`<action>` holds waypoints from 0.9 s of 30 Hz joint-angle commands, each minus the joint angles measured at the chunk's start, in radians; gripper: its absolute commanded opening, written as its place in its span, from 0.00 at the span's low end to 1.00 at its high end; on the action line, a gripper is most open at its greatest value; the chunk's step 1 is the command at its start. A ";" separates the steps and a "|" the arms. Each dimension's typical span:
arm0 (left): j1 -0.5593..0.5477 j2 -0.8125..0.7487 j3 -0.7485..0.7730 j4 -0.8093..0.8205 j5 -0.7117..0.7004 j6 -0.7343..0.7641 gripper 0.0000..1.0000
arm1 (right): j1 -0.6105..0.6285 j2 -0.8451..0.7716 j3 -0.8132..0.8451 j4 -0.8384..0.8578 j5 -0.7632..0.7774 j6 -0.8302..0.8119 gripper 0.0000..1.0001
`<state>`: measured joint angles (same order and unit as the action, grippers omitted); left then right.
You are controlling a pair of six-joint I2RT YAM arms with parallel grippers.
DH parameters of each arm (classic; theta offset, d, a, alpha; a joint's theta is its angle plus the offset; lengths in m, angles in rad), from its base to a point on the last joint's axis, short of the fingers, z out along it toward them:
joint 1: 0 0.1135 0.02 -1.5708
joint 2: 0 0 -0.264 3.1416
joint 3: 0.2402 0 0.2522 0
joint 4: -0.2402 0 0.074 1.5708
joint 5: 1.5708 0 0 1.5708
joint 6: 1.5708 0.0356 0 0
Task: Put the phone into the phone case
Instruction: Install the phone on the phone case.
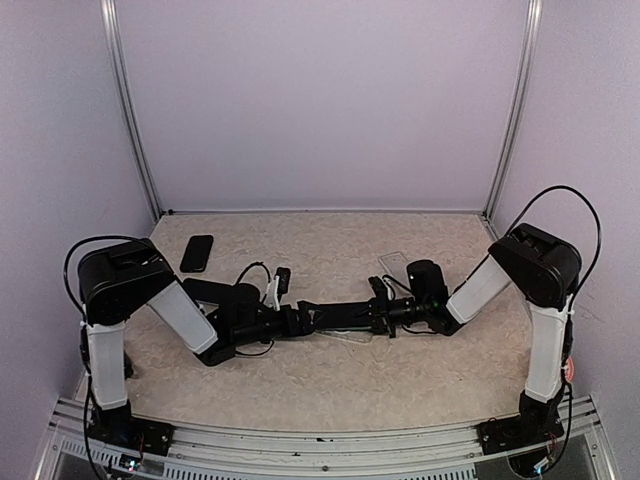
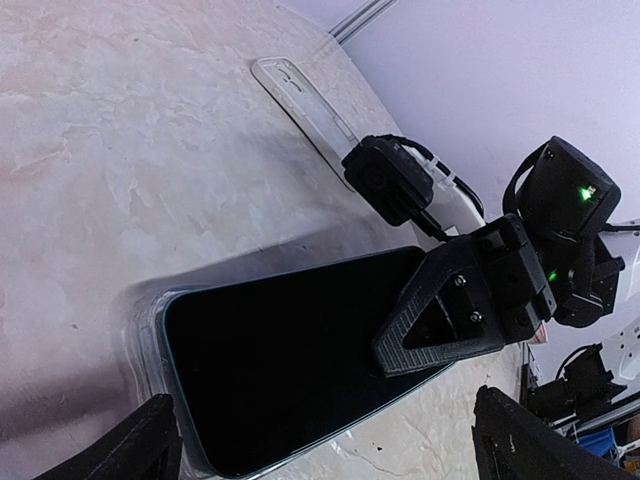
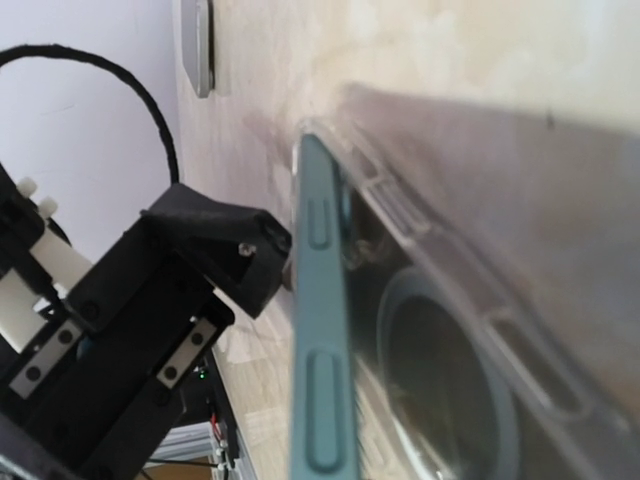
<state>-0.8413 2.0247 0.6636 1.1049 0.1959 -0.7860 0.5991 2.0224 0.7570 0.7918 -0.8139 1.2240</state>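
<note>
Lilac walls [image 1: 320, 100] all round and a beige marbled table [image 1: 330, 385], with both arms stretched out low toward the middle so they meet nose to nose. The phone [image 2: 280, 360] lies right between them, screen up, on the phone case [image 3: 440, 390], the clear one with the ring. In the right wrist view the phone's green edge looks splayed away from the case wall along one long side, so I'd guess it's only partly seated; the end at the left of the left wrist view looks to sit inside the clear rim.

The left gripper [image 2: 322, 430] is spread wide, fingers [image 2: 135, 445] either side of the phone's near end, squeezing nothing. The right gripper [image 1: 382, 312] has one finger [image 2: 440, 320] flat on the glass; the other is hidden, so you can't tell whether it's clamped or just pressing.

For the step itself, you want to press near the edges rather than mid-screen and work round corner by corner; use the left fingers as a stop so the case doesn't skate across the table; keep the push straight down, since a sideways shove would likely pop the seated end out. Ignore the spare phone [image 1: 197, 253] back left and the second clear shell [image 2: 300, 95] beyond the right arm; both sit well apart from the work.
</note>
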 commanded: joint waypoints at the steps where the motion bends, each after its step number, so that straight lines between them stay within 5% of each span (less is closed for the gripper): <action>1: -0.024 0.043 0.021 0.006 0.070 -0.027 0.99 | 0.005 0.030 0.021 0.036 -0.013 0.015 0.00; 17: -0.015 -0.023 -0.016 -0.012 0.013 0.010 0.99 | 0.011 0.044 0.014 0.055 -0.012 0.023 0.00; 27: 0.009 -0.098 -0.003 -0.162 -0.039 0.071 0.99 | 0.011 0.038 0.015 0.046 -0.004 0.016 0.00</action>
<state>-0.8318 1.9526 0.6453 1.0176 0.1783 -0.7555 0.6010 2.0480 0.7620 0.8322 -0.8265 1.2434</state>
